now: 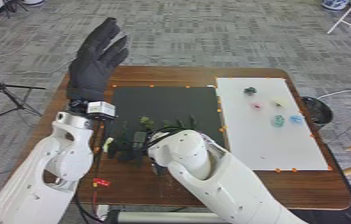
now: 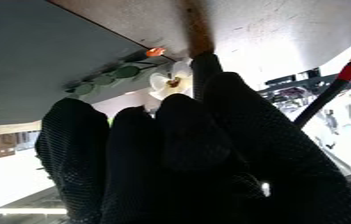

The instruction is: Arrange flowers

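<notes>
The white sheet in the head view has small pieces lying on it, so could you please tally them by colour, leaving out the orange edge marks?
Green: 2, the dark green piece and the lighter green piece
Pink: 1, the pink piece
Pale yellow: 1, the yellowish piece
Blue: 1, the blue piece
Total: 5

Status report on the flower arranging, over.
Left hand open, held high at the left. Right hand closed, fingers curled. White flower near its fingertips. Leafy sprig close by, possible snag.
</notes>
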Robot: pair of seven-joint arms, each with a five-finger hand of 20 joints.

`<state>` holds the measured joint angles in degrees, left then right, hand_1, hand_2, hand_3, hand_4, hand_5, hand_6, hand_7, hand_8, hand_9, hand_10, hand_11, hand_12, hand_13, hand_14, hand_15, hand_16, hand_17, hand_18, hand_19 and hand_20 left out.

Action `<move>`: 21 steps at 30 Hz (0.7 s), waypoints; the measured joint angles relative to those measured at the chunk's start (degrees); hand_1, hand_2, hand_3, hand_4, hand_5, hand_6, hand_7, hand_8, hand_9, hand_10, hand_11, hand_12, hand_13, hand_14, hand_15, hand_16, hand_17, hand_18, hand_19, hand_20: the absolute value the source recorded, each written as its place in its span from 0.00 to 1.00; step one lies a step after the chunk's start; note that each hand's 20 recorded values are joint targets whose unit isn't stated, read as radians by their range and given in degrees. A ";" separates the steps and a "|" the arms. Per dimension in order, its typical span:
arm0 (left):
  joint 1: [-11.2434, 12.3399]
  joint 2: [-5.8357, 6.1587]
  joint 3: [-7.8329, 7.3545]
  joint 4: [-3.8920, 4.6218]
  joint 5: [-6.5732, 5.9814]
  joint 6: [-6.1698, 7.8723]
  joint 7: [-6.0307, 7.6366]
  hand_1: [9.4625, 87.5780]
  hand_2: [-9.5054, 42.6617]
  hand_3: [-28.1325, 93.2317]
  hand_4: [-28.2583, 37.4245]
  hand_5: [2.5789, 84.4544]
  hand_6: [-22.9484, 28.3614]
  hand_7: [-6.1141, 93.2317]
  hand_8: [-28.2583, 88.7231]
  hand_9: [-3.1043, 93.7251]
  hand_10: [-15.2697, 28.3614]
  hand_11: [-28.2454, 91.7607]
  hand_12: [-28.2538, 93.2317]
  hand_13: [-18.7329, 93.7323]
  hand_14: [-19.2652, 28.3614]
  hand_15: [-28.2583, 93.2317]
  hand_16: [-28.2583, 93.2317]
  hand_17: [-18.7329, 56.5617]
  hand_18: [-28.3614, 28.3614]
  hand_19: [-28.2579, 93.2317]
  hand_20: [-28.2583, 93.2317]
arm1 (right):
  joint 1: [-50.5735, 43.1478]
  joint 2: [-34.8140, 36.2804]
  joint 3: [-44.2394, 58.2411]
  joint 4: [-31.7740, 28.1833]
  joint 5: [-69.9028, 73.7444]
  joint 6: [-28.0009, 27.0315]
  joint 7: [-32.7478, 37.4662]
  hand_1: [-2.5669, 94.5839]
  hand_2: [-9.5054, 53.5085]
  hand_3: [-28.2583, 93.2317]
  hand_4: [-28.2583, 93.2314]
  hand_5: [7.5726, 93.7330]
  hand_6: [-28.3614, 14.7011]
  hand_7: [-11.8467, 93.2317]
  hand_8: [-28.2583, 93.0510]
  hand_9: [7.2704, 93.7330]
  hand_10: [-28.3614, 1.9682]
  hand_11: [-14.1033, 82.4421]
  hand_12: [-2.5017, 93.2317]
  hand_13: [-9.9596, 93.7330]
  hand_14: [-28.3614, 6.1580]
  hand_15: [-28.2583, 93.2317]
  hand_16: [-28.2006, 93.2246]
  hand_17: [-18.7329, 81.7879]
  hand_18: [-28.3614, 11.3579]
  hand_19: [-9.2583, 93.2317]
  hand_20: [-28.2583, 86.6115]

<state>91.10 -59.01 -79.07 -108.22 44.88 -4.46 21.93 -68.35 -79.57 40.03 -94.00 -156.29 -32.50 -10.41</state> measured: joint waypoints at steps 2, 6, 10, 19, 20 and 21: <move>-0.13 0.00 0.14 0.05 0.00 0.08 0.02 0.17 0.06 0.79 0.00 0.25 0.49 0.28 0.15 0.22 0.57 0.34 0.39 0.30 0.70 0.29 0.30 0.01 0.86 0.54 0.29 | -0.03 -0.08 0.01 0.09 0.03 0.00 0.43 0.24 0.56 0.97 0.12 0.38 0.70 0.25 0.12 0.88 0.64 0.95 0.39 0.96 0.65 0.94 0.50 0.80 0.17 1.00 0.89; -0.23 0.00 0.28 0.06 0.00 0.34 0.04 0.17 0.06 0.79 0.00 0.25 0.49 0.28 0.15 0.21 0.57 0.34 0.39 0.30 0.70 0.29 0.30 0.01 0.86 0.54 0.29 | -0.15 -0.13 0.26 0.19 0.89 0.03 1.30 0.24 0.56 0.98 0.12 0.37 0.70 0.25 0.13 0.88 0.65 0.95 0.39 0.96 0.65 0.94 0.50 0.80 0.17 1.00 0.89; -0.29 0.00 0.43 0.09 -0.02 0.55 0.04 0.17 0.06 0.79 0.00 0.25 0.49 0.28 0.15 0.21 0.57 0.34 0.39 0.30 0.70 0.29 0.30 0.01 0.86 0.54 0.29 | -0.28 -0.13 0.52 0.19 1.90 0.15 1.96 0.23 0.55 0.98 0.12 0.36 0.70 0.24 0.13 0.88 0.65 0.94 0.40 0.96 0.66 0.94 0.50 0.80 0.17 1.00 0.89; -0.30 -0.01 0.43 0.11 -0.02 0.66 0.04 0.17 0.06 0.79 0.00 0.25 0.49 0.28 0.15 0.22 0.57 0.34 0.39 0.30 0.70 0.29 0.30 0.01 0.86 0.54 0.29 | -0.33 -0.14 0.40 0.15 3.31 0.18 6.53 0.23 0.54 0.98 0.13 0.37 0.67 0.24 0.13 0.88 0.65 0.94 0.39 0.96 0.66 0.94 0.51 0.81 0.17 1.00 0.89; -0.29 -0.01 0.43 0.11 -0.02 0.71 0.04 0.17 0.06 0.79 0.00 0.25 0.49 0.28 0.15 0.22 0.57 0.34 0.39 0.30 0.70 0.29 0.30 0.01 0.86 0.54 0.29 | -0.31 -0.13 0.44 0.15 3.39 0.15 6.64 0.23 0.54 0.98 0.13 0.37 0.67 0.24 0.13 0.88 0.65 0.94 0.39 0.96 0.66 0.94 0.51 0.81 0.17 1.00 0.89; -0.27 -0.01 0.41 0.11 -0.02 0.77 0.04 0.17 0.06 0.79 0.00 0.25 0.49 0.28 0.15 0.22 0.57 0.34 0.39 0.30 0.70 0.29 0.30 0.01 0.86 0.54 0.29 | -0.29 -0.12 0.48 0.15 3.55 0.11 6.66 0.23 0.54 0.98 0.13 0.38 0.67 0.24 0.13 0.88 0.65 0.94 0.39 0.96 0.66 0.94 0.51 0.81 0.17 1.00 0.89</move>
<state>90.83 -59.02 -78.66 -108.11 44.85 -3.68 21.97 -68.65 -79.69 40.51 -93.84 -152.74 -32.39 -3.75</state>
